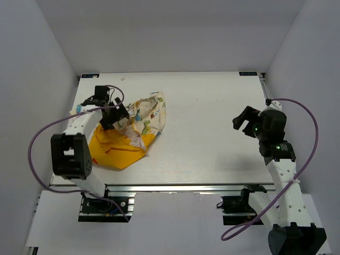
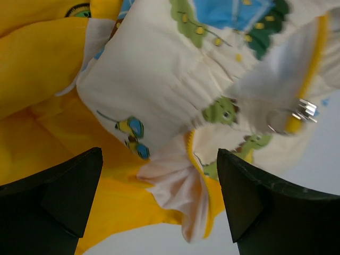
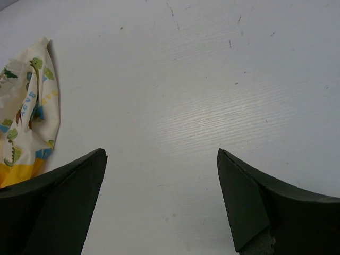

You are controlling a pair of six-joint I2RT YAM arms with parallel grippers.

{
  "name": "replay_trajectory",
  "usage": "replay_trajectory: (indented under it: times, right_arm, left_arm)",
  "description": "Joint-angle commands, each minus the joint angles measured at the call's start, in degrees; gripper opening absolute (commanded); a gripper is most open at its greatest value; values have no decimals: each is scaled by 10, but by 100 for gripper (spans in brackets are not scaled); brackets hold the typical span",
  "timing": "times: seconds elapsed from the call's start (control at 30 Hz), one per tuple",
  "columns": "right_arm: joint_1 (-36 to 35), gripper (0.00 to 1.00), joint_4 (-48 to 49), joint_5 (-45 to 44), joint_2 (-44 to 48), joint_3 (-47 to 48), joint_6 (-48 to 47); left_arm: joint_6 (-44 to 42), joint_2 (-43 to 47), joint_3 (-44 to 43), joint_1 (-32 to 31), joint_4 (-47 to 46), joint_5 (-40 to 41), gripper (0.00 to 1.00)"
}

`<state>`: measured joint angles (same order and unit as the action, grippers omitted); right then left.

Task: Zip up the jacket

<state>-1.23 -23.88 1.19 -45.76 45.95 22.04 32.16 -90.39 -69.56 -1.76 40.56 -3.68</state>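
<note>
While the crumpled jacket (image 1: pixel 134 129) is waiting, you are hovering the gaping left gripper (image 2: pixel 159 186) over it, the right gripper (image 3: pixel 159 180) idling equally agape; spreading it likely comes next.

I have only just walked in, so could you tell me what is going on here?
The job is zipping up a child's jacket, which lies crumpled at the left of the table. The left gripper hangs open right over it, gripping nothing. The right gripper is open too, over bare table well away from the jacket.
</note>
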Motion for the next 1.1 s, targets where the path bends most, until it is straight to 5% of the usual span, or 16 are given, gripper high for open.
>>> replay_trajectory:
  times: [0.0,0.07,0.1,0.17,0.2,0.33,0.53,0.7,0.77,0.8,0.83,0.87,1.07]
  right_arm:
    - [1,89,1,29,-15,20,-12]
    - [1,89,-7,33,-29,30,-17]
    - [1,89,-15,32,-32,33,-18]
    - [1,89,-20,31,-35,41,-24]
    - [1,89,-20,31,-34,41,-26]
    - [0,89,3,52,-7,26,-29]
    - [1,89,49,92,20,-9,-42]
    - [1,89,42,72,33,-3,-36]
    - [1,89,41,65,38,-4,-33]
    - [1,89,40,57,40,-4,-35]
    - [1,89,37,53,40,-2,-36]
    - [1,89,34,51,39,-1,-38]
    - [0,89,18,75,12,19,-56]
  left_arm:
    - [-19,-64,-10,-1,-36,-24,98]
    - [-25,-120,-31,-1,-43,-60,95]
    - [-29,-136,-41,-2,-43,-70,85]
    - [-32,-162,-71,-13,-41,-80,13]
    - [-32,-166,-82,-18,-36,-78,0]
    - [-53,-126,-115,-68,-59,-83,0]
    - [-67,-105,-227,-290,-46,-41,0]
    - [-85,-137,-300,-389,-51,-57,0]
    - [-90,-152,-320,-410,-8,-41,24]
    - [-89,-159,-325,-411,7,-34,53]
    - [-84,-157,-321,-410,22,-6,67]
    - [-76,-153,-313,-410,32,16,97]
    - [-28,-60,-186,-410,58,111,98]
